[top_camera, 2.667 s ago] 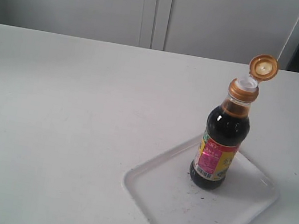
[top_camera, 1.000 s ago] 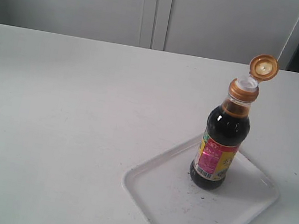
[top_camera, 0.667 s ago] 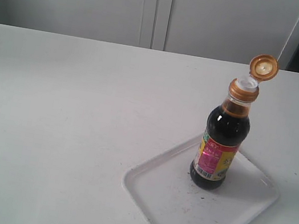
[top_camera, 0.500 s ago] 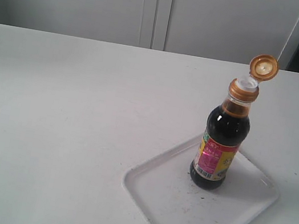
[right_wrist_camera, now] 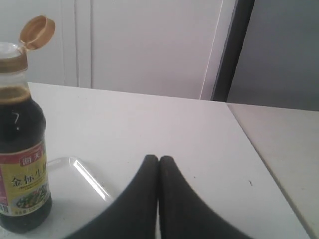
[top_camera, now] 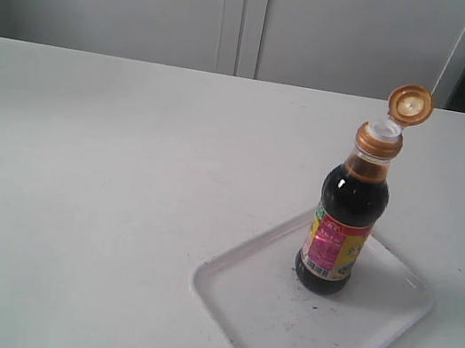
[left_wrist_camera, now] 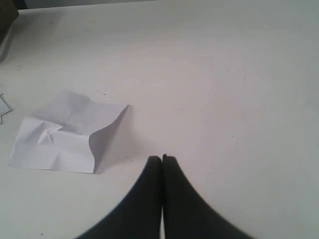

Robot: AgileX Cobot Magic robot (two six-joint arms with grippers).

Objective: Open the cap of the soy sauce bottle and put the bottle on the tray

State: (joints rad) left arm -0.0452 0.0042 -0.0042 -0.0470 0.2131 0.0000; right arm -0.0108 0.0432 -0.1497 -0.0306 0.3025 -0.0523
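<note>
Offscreen in the exterior view, both grippers (left gripper (left_wrist_camera: 162, 158), right gripper (right_wrist_camera: 158, 159)) had fingers pressed together; the soy sauce bottle (top_camera: 343, 219) stood upright on the tray (top_camera: 238, 297), its cap (top_camera: 395, 122) seemingly flipped fully open.

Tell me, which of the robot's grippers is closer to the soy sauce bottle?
The right gripper. Its camera shows the soy sauce bottle close by on the tray; the left gripper sees only table and crumpled paper.

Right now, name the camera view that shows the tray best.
The exterior view: the tray shows nearly whole, its near corner cropped, with the soy sauce bottle standing on it. The right wrist view catches only a stretch of rim beside the bottle. The left wrist view shows none of it.
</note>
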